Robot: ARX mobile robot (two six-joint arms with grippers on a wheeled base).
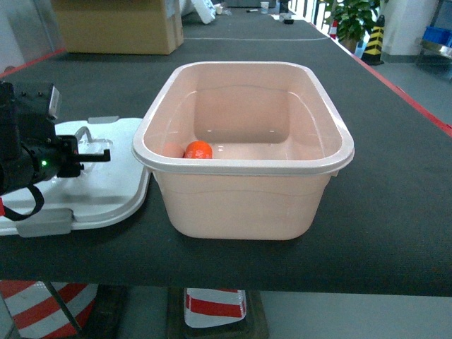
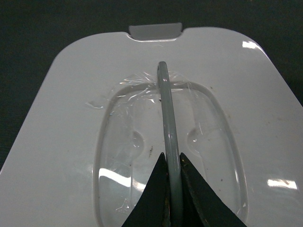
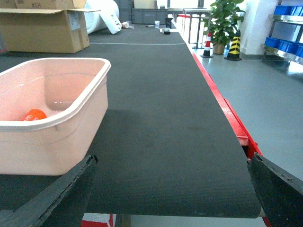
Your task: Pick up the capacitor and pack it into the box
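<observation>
The capacitor (image 1: 198, 150) is already lying in the box (image 1: 244, 168) on the counter (image 1: 395, 198); the lid's handle (image 2: 168, 113) is being grasped by the left end effector (image 2: 173, 166), the right one (image 3: 173, 182) being held released, so closing appears left.

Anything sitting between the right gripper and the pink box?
Nothing: in the right wrist view only bare dark mat lies between the open right gripper and the box.

A long dark counter (image 3: 156, 109) with a red edge runs far ahead. A brown cardboard carton (image 1: 116, 27) sits at its far left. Right of it lie grey floor (image 3: 265, 90), a potted plant (image 3: 222, 21), striped cones (image 3: 207, 43) and blue bins (image 3: 286, 12).
</observation>
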